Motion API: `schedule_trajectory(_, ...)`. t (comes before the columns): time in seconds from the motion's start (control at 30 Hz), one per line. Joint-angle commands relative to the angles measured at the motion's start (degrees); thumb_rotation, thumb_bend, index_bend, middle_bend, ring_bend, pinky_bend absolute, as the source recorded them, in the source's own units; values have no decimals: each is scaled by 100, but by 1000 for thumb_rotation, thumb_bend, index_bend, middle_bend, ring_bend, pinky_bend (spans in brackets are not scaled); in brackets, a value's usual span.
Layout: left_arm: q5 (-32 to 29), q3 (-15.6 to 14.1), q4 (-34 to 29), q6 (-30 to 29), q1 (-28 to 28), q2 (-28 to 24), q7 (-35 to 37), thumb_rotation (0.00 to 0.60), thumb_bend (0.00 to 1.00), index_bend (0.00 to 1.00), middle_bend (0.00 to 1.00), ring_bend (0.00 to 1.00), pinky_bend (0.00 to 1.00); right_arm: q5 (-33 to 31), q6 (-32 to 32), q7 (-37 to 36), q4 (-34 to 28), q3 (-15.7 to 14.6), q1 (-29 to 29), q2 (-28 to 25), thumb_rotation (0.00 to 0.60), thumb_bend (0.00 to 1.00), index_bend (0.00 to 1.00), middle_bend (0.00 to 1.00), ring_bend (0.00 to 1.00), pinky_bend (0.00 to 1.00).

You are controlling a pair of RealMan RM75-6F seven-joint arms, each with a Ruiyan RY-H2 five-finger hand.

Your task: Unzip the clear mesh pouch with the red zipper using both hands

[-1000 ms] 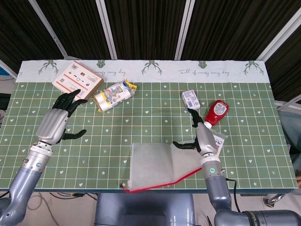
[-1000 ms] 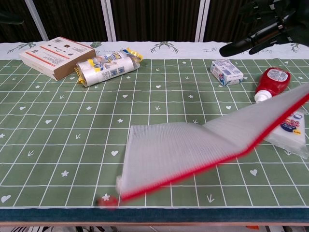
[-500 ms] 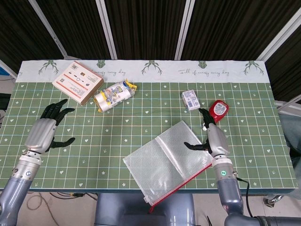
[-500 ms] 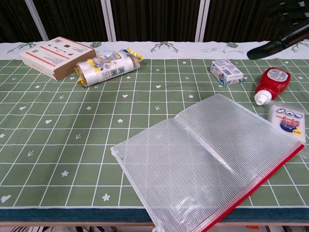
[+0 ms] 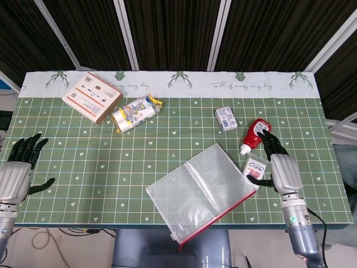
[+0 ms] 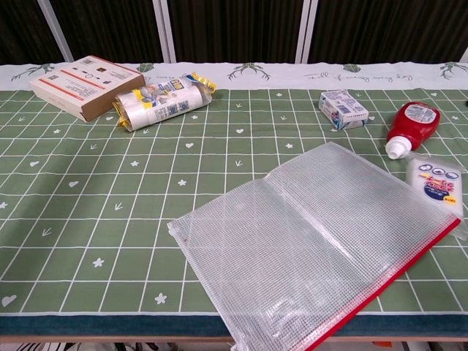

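The clear mesh pouch (image 5: 199, 192) (image 6: 307, 241) lies flat and slanted at the table's front edge. Its red zipper (image 5: 218, 216) (image 6: 391, 273) runs along the front-right side, and its lower corner hangs over the edge. My right hand (image 5: 283, 169) is off to the pouch's right, fingers spread, holding nothing. My left hand (image 5: 15, 174) is far out at the table's left edge, open and empty as well. The chest view shows neither hand.
A red squeeze bottle (image 5: 255, 134) (image 6: 409, 126) and a flat white packet (image 5: 256, 167) (image 6: 437, 183) lie right of the pouch, near my right hand. A small box (image 5: 225, 117), a wrapped roll (image 5: 134, 112) and a cardboard box (image 5: 92, 97) sit further back.
The pouch dropped from my right hand's lift and now lies flat. Both hands drew outward and back, the left to the table's left edge, the right past the packet.
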State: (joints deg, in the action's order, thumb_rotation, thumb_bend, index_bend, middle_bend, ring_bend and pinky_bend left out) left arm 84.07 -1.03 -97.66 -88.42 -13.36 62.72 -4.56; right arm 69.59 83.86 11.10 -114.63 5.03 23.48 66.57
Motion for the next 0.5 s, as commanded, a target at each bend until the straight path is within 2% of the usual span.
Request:
schedule_trajectory(0.03,185,-180,375,-285,340,201,202,600,107,10,0,0,0,989,389,-631,887,-595,-608,-302,600,158,0,0,0,207)
schedule_trajectory(0.2,120,-192,524,-392,546,160,310,600,102,0,0,0,0,1331,608,-876,1346,-748,-895,-331,600,157,0,0,0,207)
schedule_trajectory(0.37,155,-135,749,-490,619,219,260,600,102,0,0,0,0,1448,896,-1041,1751,-716,-1118,-207,600,157,0,0,0,207)
schedule_trajectory(0.5,-7,-86,795,-257,593,285,242,600,101,0,0,0,0,1387,994,-1254,1959,-631,-1252,-72,600,157,0,0,0,207)
